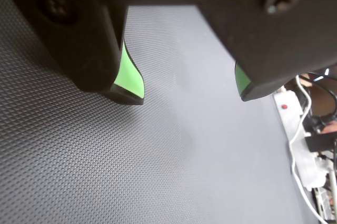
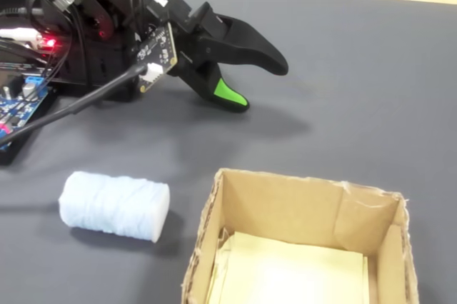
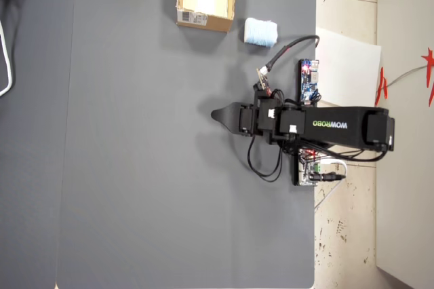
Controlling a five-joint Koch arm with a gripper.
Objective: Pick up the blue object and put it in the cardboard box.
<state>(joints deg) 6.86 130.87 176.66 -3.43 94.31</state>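
Observation:
The blue object [image 2: 114, 206] is a pale blue soft roll lying on its side on the dark grey mat, just left of the cardboard box [image 2: 300, 184] in the fixed view. In the overhead view the blue object [image 3: 260, 32] lies right of the cardboard box [image 3: 203, 24], which is open on top and pale yellow inside. My gripper [image 2: 260, 86] hovers over bare mat, well apart from both. Its black jaws with green pads stand apart in the wrist view, and my gripper [image 1: 189, 97] holds nothing. From overhead my gripper [image 3: 215, 115] points left.
A dark-blue circuit board with red lights [image 3: 309, 80] and loose cables sit by the arm's base at the mat's right edge. A white power strip [image 1: 295, 124] lies off the mat in the wrist view. Pale floor [image 3: 346, 4] borders the mat.

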